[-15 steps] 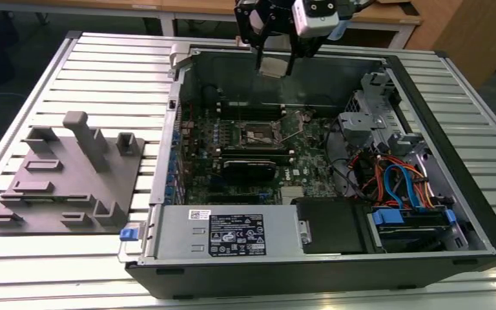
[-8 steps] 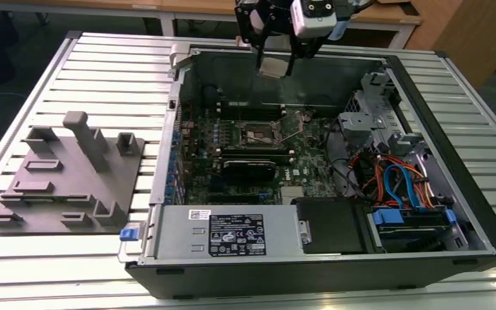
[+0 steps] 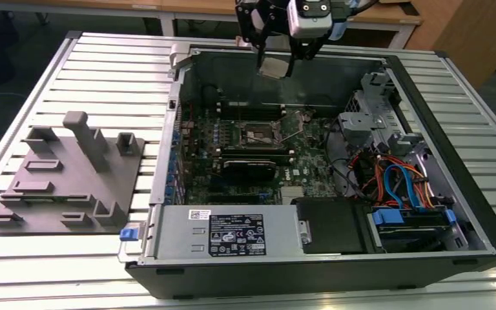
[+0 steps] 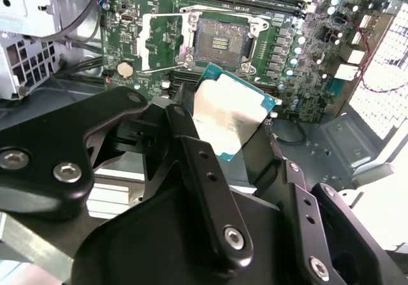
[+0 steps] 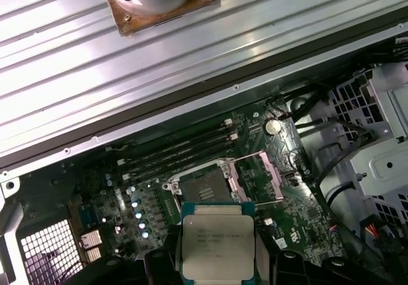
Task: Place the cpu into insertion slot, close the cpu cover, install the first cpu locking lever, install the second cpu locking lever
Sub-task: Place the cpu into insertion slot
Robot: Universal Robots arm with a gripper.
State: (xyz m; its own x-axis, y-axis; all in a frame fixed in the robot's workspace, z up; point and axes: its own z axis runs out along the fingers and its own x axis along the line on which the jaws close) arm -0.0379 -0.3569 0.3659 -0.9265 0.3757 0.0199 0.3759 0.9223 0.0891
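Note:
My gripper (image 3: 276,59) hangs above the open computer case's far wall, shut on the cpu (image 3: 273,66), a small square chip with a dull silver top. In both wrist views the cpu (image 4: 231,114) (image 5: 217,241) sits between the black fingers (image 4: 191,151), held by its edges. Below it on the green motherboard lies the insertion slot (image 3: 259,134) (image 4: 220,41) (image 5: 201,186), dark-centred and bare. The cpu cover (image 4: 160,39) (image 5: 258,178), a thin silvery frame, is swung open beside the slot. The chip is well above the slot and apart from it.
The case (image 3: 454,213) lies open on a slatted metal table (image 3: 101,64). Inside are a black card module (image 3: 248,169), a power supply (image 3: 230,234), a drive cage (image 3: 373,119) and coloured cables (image 3: 396,182). A grey fixture block (image 3: 67,174) stands at the exterior view's left.

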